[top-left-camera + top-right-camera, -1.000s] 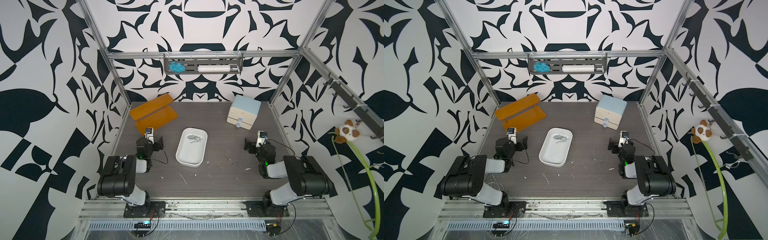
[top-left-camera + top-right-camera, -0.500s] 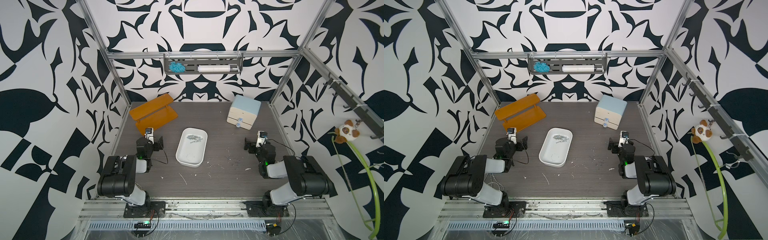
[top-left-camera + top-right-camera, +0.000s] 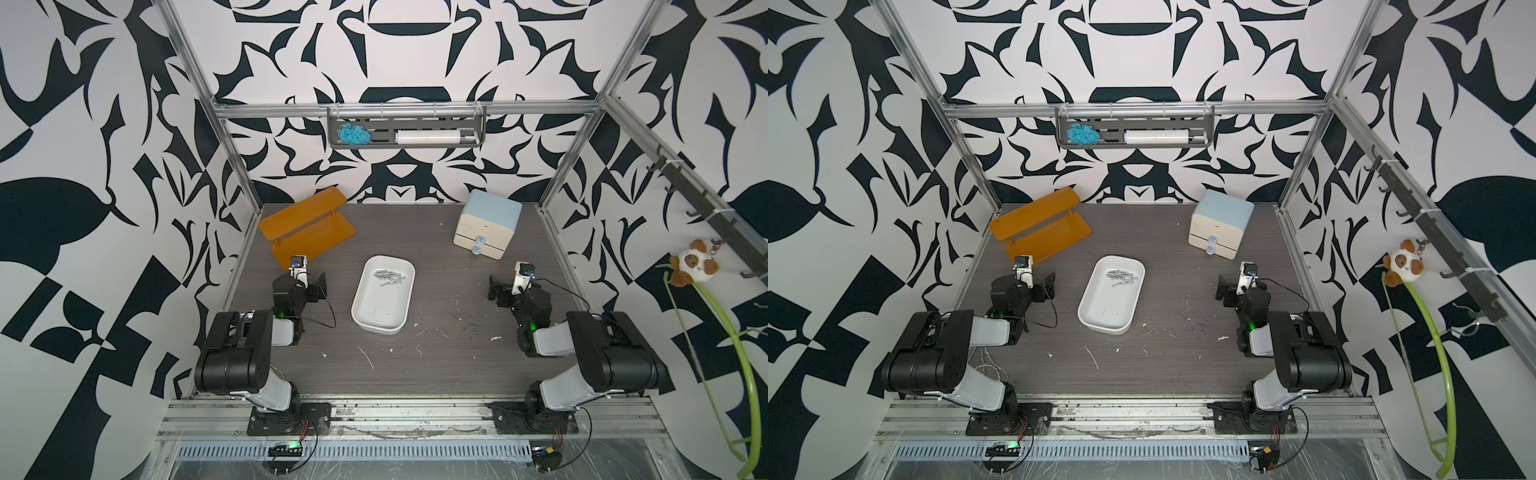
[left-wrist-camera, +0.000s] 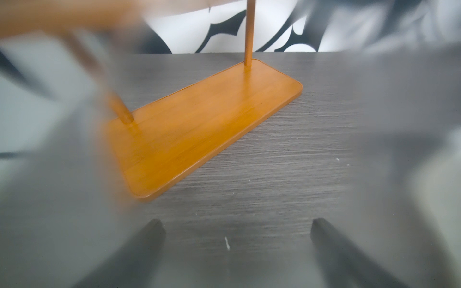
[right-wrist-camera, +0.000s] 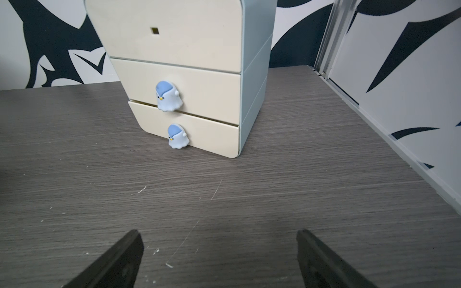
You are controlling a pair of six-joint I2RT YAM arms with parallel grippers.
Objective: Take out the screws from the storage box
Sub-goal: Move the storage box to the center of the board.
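roughly 10 screws (image 3: 388,277), too small to be counted surely, are heaped at the far end of the storage box (image 3: 376,328); none is removed. the left fingers (image 4: 149,239) and right fingers (image 5: 124,254) are held spread and empty, parked either side of it, likely for a clear reach.

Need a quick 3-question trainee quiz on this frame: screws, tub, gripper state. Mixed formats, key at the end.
1. True or false: the screws lie on the table, outside the storage box.
2. Multiple choice: the left gripper is A) shut on a screw, B) open and empty, C) down inside the storage box.
3. Fill in: the right wrist view faces the cabinet, whose drawers carry ___ penguin-shaped knobs.

Key: 1 false, they are bunched inside the box at its far end; 2 B; 3 two.
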